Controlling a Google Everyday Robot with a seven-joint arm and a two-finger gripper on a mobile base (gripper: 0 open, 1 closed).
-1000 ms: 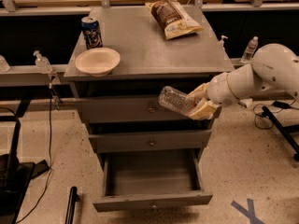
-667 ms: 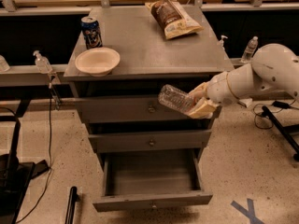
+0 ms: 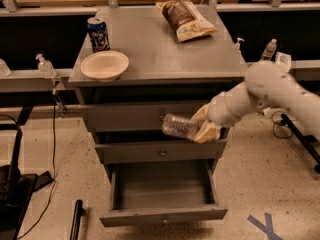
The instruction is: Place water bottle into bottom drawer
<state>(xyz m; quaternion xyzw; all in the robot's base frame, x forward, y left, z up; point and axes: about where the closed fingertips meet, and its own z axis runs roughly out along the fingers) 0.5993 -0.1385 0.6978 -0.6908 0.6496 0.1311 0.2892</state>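
Our hand grips the bottle sideways, one end hidden inside it, above the open bottom drawer.

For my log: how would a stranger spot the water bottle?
Find the grey three-drawer cabinet. Before its upper drawers, the claw holds the water bottle sideways above the open bottom drawer. It is clear plastic, unlike the blue can on top.
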